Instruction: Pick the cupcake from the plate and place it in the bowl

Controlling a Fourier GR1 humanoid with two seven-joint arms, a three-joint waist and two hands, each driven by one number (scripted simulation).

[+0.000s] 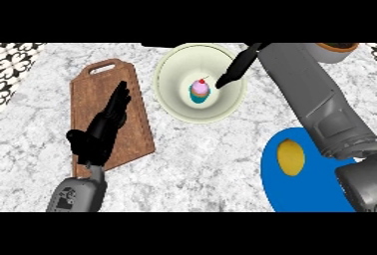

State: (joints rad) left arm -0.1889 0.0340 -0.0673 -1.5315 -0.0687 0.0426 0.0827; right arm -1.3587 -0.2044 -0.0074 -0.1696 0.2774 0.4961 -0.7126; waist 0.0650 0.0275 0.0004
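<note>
Desk (191, 164): grey-white marbled stone; a black-and-white patterned surface (16, 67) borders its far left. Wooden cutting board (110, 117), handle away from the robot, lies at left; the left hand (99, 130) rests over it, released, fingers straight. Cream bowl (199, 82) at centre holds the cupcake (199, 91), upright, pink-frosted. Right hand (237, 67) above the bowl's right rim, fingers extended, holding nothing. Blue plate (305, 189) at right carries a yellow item (290, 157).
</note>
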